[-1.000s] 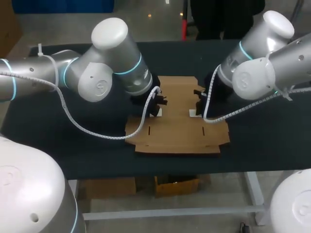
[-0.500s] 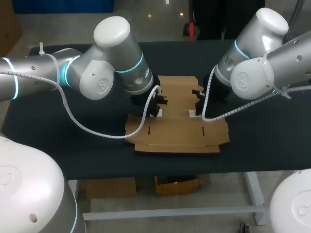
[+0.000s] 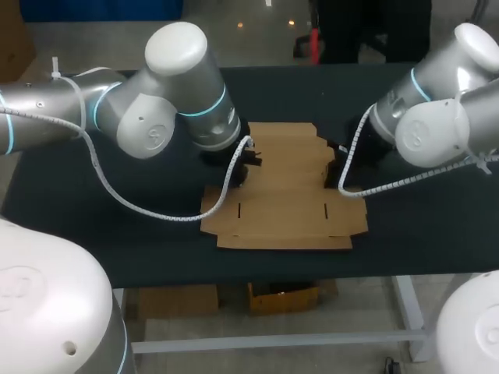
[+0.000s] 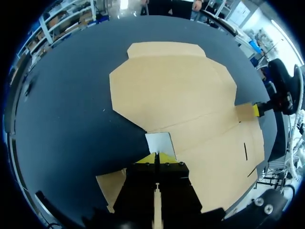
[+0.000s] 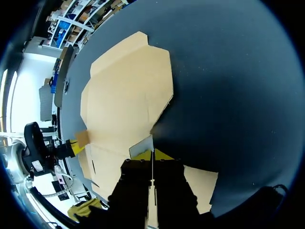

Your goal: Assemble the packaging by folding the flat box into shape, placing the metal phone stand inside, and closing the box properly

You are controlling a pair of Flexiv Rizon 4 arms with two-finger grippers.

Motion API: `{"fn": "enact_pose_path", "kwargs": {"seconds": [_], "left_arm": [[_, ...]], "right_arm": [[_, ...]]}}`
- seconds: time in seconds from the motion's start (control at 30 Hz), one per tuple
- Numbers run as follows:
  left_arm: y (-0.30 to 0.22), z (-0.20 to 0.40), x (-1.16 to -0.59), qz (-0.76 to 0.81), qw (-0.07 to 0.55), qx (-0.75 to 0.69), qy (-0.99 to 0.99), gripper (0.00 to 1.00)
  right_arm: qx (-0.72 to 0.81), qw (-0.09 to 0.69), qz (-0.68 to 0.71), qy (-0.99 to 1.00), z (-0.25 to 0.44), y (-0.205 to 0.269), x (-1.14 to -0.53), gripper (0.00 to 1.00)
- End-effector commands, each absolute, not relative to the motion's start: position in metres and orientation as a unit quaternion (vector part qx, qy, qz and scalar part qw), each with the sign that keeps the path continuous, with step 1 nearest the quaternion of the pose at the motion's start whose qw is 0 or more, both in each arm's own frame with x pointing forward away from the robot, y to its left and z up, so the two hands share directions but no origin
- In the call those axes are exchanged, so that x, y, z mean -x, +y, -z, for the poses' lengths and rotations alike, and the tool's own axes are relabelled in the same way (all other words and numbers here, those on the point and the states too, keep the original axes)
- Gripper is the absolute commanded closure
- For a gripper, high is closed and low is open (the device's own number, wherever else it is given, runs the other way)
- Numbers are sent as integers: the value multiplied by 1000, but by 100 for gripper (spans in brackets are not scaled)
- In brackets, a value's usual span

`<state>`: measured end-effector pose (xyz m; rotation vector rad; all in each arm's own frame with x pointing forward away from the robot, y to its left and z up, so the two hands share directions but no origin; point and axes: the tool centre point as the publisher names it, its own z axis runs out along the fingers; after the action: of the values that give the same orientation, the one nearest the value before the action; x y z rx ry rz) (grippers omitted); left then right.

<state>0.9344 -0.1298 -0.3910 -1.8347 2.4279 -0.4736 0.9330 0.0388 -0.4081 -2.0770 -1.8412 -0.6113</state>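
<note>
Box (image 3: pixel 284 195) flat on dark table (image 3: pixel 405 226), left gripper (image 4: pixel 157 156) and right gripper (image 5: pixel 151 153) shut against its flaps (image 4: pixel 159 142).

Brown cardboard box blank (image 3: pixel 284 195) lies flat and unfolded mid-table (two slots near front edge), flaps spread outward.

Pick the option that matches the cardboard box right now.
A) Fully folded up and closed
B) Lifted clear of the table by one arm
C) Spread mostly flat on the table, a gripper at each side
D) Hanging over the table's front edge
C: the cardboard box lies spread out flat on the table, its panels unfolded, with the left gripper at one side flap and the right gripper at the opposite one.
</note>
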Motion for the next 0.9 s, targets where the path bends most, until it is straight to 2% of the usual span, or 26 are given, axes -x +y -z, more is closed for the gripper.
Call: {"fn": "enact_pose_path", "kwargs": {"seconds": [0.03,0.33,0.9], "left_arm": [[-117,377,-925,146,49,603,783,100],[-89,374,-918,140,55,624,767,100],[-43,336,-874,192,28,631,751,100]], "right_arm": [[711,179,242,-635,402,18,-926,100],[694,215,282,-627,400,-4,-919,100],[671,225,330,-624,377,-30,-888,100]]}}
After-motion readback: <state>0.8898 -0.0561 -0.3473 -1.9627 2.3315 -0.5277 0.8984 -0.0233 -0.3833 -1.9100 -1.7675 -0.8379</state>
